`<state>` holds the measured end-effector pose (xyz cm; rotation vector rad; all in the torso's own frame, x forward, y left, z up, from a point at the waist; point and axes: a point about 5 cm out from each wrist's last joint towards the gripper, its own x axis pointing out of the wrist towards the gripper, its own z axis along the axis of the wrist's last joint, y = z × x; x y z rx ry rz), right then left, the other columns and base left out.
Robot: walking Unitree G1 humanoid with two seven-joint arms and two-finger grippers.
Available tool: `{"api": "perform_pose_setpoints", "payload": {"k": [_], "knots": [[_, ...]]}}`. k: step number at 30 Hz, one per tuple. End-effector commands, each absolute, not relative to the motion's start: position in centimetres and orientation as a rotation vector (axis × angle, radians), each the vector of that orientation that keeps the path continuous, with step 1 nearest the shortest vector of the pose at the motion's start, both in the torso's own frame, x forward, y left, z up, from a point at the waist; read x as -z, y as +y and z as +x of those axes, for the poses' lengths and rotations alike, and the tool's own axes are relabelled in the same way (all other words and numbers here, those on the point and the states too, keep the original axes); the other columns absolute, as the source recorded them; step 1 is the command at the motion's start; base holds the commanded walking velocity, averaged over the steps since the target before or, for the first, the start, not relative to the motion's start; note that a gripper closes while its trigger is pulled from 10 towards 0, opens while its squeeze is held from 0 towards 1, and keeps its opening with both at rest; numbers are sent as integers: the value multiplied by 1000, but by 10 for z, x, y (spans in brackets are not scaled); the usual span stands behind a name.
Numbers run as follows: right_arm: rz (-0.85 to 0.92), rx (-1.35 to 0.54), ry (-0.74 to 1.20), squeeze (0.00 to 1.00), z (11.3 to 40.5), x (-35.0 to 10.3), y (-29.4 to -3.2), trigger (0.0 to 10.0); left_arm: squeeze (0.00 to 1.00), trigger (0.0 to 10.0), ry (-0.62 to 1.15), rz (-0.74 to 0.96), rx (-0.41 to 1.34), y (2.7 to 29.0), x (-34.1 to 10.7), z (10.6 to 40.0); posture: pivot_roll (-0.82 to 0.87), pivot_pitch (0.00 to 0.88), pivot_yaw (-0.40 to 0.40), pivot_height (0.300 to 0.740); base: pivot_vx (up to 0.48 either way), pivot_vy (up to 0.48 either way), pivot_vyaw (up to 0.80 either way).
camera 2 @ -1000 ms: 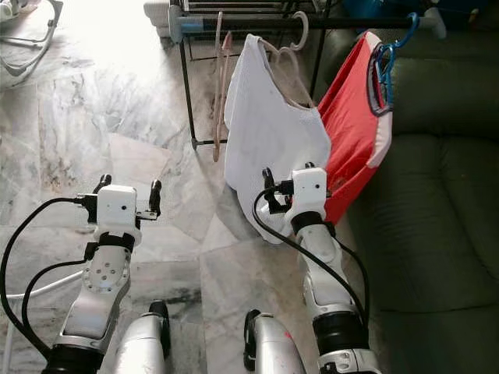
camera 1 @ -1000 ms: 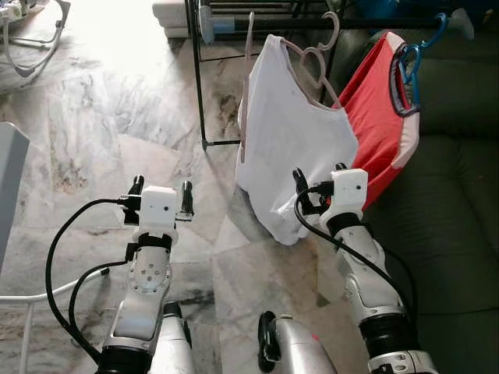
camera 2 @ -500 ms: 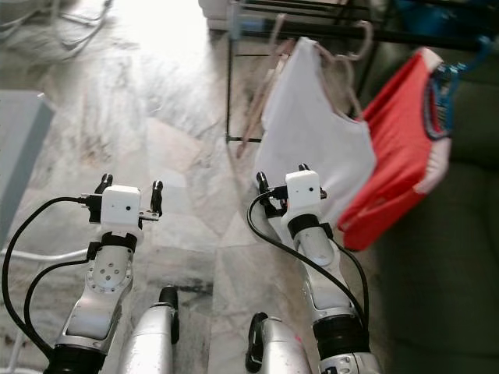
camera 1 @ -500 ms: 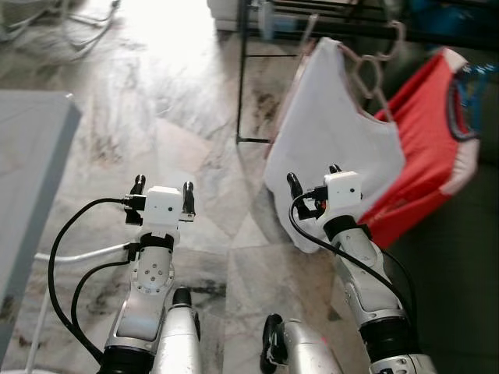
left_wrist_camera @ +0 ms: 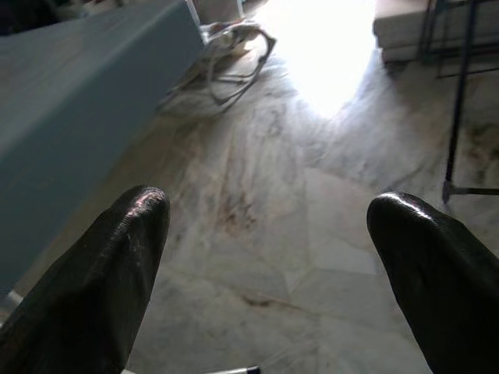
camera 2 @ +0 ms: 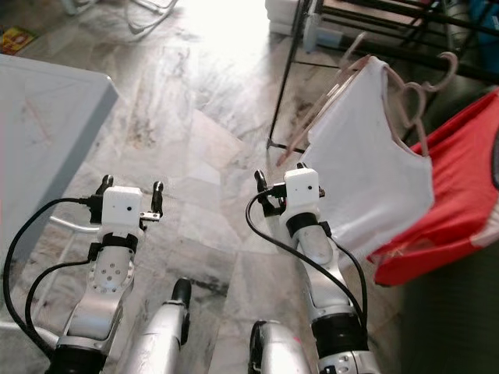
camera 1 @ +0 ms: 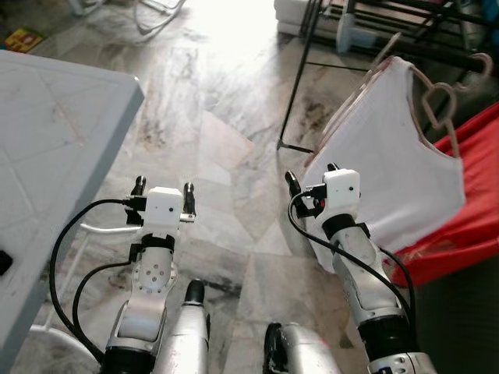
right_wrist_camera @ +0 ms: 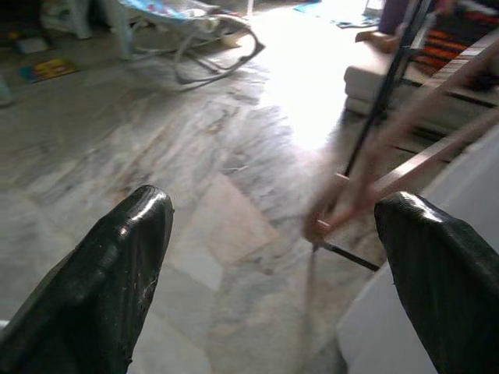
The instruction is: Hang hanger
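Note:
A white shirt (camera 1: 394,167) hangs on a pink hanger (camera 1: 442,97) from a black clothes rack (camera 1: 299,84) at the upper right. Bare pink hangers (camera 2: 326,100) hang at its left side and appear blurred in the right wrist view (right_wrist_camera: 405,167). My right gripper (camera 1: 310,173) is held up just left of the shirt's lower edge, open with nothing between its fingers (right_wrist_camera: 129,257). My left gripper (camera 1: 163,185) is raised over the floor beside the table, also open and empty, fingers (left_wrist_camera: 109,265) wide apart.
A grey table (camera 1: 54,148) stands close at the left. A red garment (camera 1: 468,226) hangs right of the white shirt. The rack's foot (left_wrist_camera: 451,189) rests on the marble floor (camera 1: 226,117). A baby bouncer (right_wrist_camera: 199,31) stands farther off.
The whole view has swung left: the rack and garments slid to the right edge and the grey table came into view. Both arms keep the same raised pose, grippers unchanged.

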<state>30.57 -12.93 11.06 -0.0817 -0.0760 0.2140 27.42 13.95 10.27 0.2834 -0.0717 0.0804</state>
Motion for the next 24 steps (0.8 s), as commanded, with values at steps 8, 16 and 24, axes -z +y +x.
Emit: {"api": "perform_pose_setpoints", "payload": {"k": [8, 16, 24], "knots": [[-56, -211, -65, 0, 305, -111, -128, 10000, 0, 10000, -62, 293, -83, 138, -101, 271, 19, 300, -85, 740, 0, 0, 800], [-57, -211, -65, 0, 306, -111, -128, 10000, 0, 10000, -61, 294, -79, 138, -101, 272, 19, 299, -83, 740, 0, 0, 800], [-55, -211, -64, 0, 306, -111, -127, 10000, 0, 10000, -67, 275, -80, 137, -102, 273, 20, 300, -82, 740, 0, 0, 800]]}}
